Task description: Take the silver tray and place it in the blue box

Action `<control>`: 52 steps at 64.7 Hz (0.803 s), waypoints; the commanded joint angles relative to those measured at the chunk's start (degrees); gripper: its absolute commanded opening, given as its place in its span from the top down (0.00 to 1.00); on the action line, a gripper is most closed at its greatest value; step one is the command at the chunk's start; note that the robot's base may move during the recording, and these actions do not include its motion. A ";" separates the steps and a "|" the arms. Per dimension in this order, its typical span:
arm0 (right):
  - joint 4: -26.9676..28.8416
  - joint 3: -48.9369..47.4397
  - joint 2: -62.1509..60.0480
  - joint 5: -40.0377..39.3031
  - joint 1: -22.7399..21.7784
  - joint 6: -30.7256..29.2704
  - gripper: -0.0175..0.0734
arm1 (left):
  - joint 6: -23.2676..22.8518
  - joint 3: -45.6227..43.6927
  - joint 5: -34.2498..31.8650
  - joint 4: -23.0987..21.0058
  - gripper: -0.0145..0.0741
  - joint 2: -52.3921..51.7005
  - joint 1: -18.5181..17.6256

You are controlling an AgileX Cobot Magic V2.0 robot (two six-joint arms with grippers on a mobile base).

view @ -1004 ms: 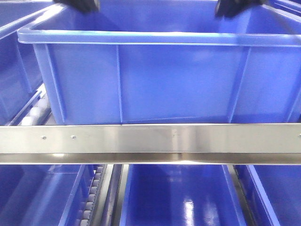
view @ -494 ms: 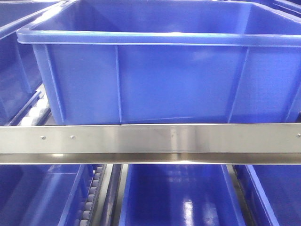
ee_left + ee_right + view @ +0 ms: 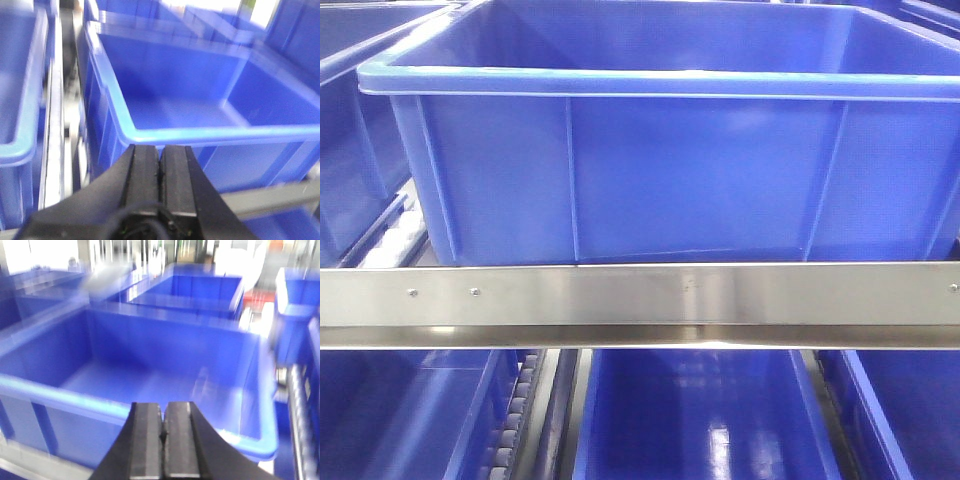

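Wrist views: I read both sets of fingers (image 3: 160, 170) (image 3: 163, 432) pressed together, empty, near the blue box (image 3: 660, 170).

Both black tools have left the front view above the blue box (image 3: 660, 160).

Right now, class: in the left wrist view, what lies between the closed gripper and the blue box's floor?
Only the blue box's near rim and wall separate it from the left gripper, whose jaws are shut together. No silver tray shows inside, as the left wrist view shows.
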 commanded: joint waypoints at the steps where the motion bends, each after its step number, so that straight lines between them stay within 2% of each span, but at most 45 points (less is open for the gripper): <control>1: -1.07 -1.14 -1.95 -3.56 -0.10 -0.59 0.75 | 0.26 -0.94 -4.61 0.46 0.94 -2.18 -0.32; 41: -0.84 0.68 -2.83 -3.05 -0.95 -1.05 0.75 | 0.26 -0.69 -4.49 0.46 0.94 -3.07 -0.32; 43: 0.25 1.79 -3.42 -3.05 -1.75 -2.74 0.75 | 0.26 -0.69 -4.49 0.46 0.94 -3.07 -0.32; 47: 6.32 4.62 -5.10 -3.23 -4.45 -9.57 0.75 | 0.26 -0.69 -4.49 0.46 0.94 -3.07 -0.32; 52: 18.51 8.63 -7.58 -3.97 -10.16 -21.77 0.75 | 0.26 -0.69 -4.49 0.46 0.94 -3.07 -0.32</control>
